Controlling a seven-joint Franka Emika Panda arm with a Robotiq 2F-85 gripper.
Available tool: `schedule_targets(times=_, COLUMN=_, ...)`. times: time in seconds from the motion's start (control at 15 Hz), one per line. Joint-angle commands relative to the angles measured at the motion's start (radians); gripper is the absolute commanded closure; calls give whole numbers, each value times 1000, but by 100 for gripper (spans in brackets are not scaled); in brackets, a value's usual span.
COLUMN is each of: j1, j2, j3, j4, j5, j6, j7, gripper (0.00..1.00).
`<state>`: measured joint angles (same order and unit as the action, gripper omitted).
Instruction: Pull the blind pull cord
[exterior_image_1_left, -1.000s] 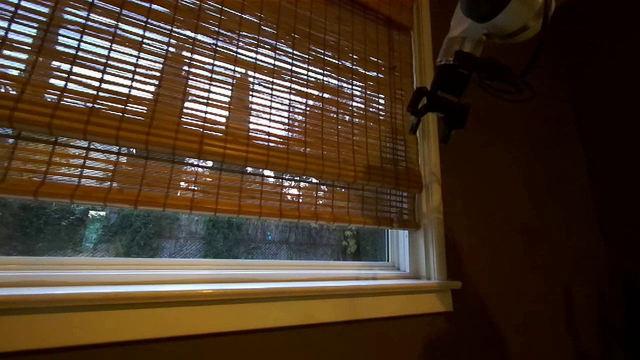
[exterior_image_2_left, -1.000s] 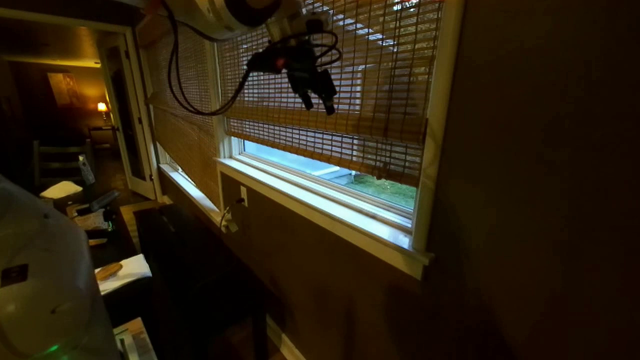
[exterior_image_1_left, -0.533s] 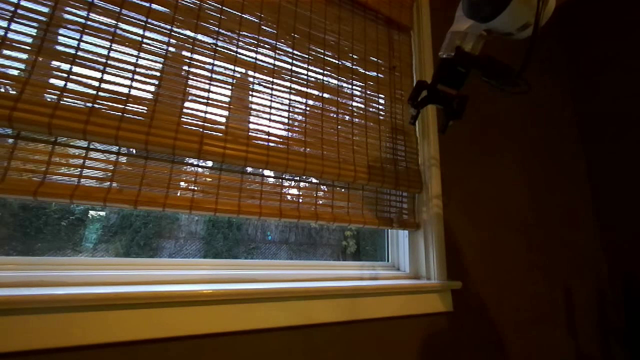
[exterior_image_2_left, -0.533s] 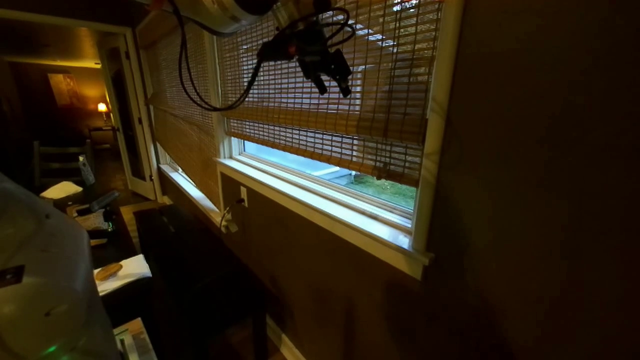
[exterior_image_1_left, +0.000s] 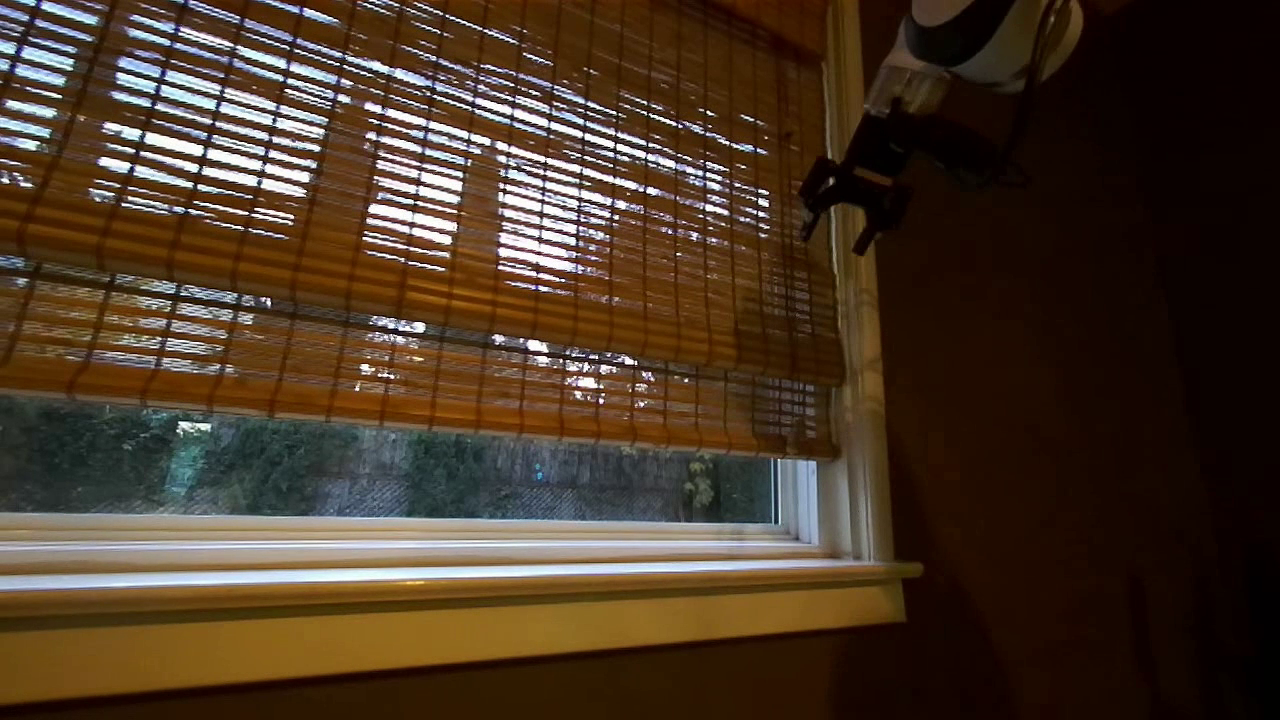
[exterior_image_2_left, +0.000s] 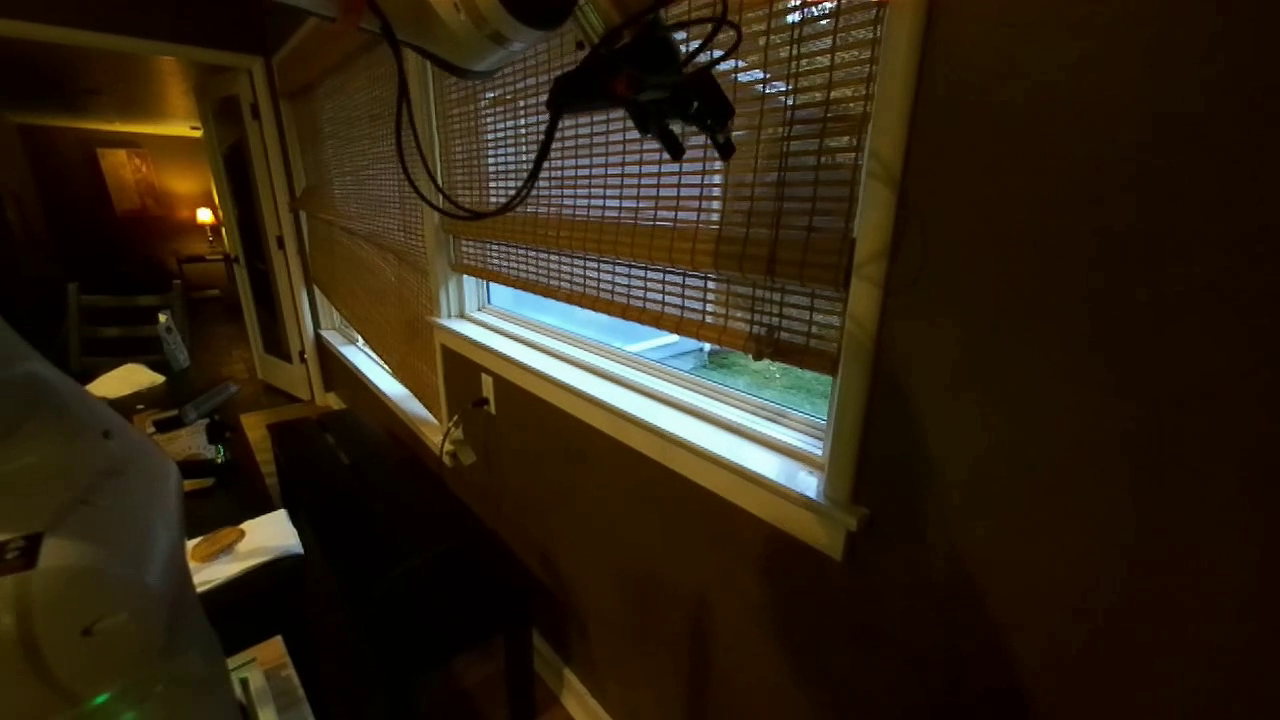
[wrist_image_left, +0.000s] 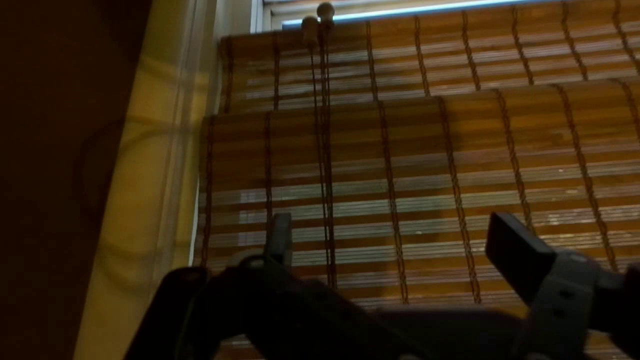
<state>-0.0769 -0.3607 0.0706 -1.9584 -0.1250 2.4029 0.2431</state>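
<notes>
The blind (exterior_image_1_left: 600, 200) is a woven orange-brown shade across the window, also in an exterior view (exterior_image_2_left: 600, 230). The blind pull cord (wrist_image_left: 327, 170) shows in the wrist view as thin dark strings hanging in front of the slats near the blind's side edge, with two small round knobs (wrist_image_left: 310, 31) at the end. My gripper (wrist_image_left: 390, 235) is open and empty. In the wrist view the cord runs between the fingers, closer to the left one; its depth from the fingertips is unclear. In both exterior views the gripper (exterior_image_1_left: 834, 238) (exterior_image_2_left: 702, 150) is near the blind's upper part.
The white window frame (exterior_image_1_left: 862, 400) runs along the blind's side edge, and the sill (exterior_image_2_left: 640, 400) lies below. A dark wall (exterior_image_2_left: 1060, 350) is beside the frame. Black cables (exterior_image_2_left: 470, 210) loop from the arm. A table with papers (exterior_image_2_left: 250, 545) stands at an exterior view's left.
My open gripper has moved up and along the blind, to the right in an exterior view and slightly left in another, turning a little. The blind has not visibly moved.
</notes>
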Motion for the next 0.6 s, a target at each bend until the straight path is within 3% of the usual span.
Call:
schedule_targets(times=0.0, j1=-23, j2=122, j3=18, j4=161, j5=-58, j6=62, j7=42, gripper=0)
schedule_targets(times=0.4, j1=-21, j2=226, j3=-6, j4=317, j5=-103, j6=60, j7=55, gripper=2)
schedule_targets(times=0.47, j1=-15, j2=244, j3=-13, j4=336, j5=-96, j6=68, j7=37, gripper=21)
schedule_targets(times=0.53, j1=-11, j2=260, j3=-19, j4=351, j5=-93, j6=79, j7=24, gripper=27)
